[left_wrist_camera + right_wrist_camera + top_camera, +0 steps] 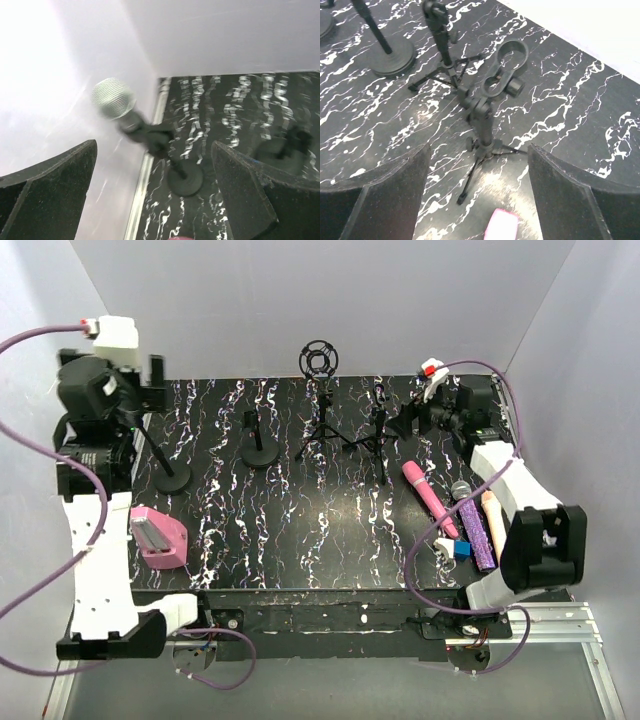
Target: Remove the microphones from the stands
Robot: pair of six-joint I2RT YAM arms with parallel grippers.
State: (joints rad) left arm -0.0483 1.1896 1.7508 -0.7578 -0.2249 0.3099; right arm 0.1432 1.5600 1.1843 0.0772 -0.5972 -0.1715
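Looming closest, my left gripper [154,150] hangs spread wide with nothing between its fingers, and my right gripper [479,150] gapes the same way, holding nothing, above a small tripod stand [482,115] on the black marbled table [560,110]. Ahead of my left fingers, at the table's edge by the white wall [225,30], a round-based stand [185,181] leans, and the silver-headed microphone [114,98], blurred, sits in its clip, apart from both fingers.
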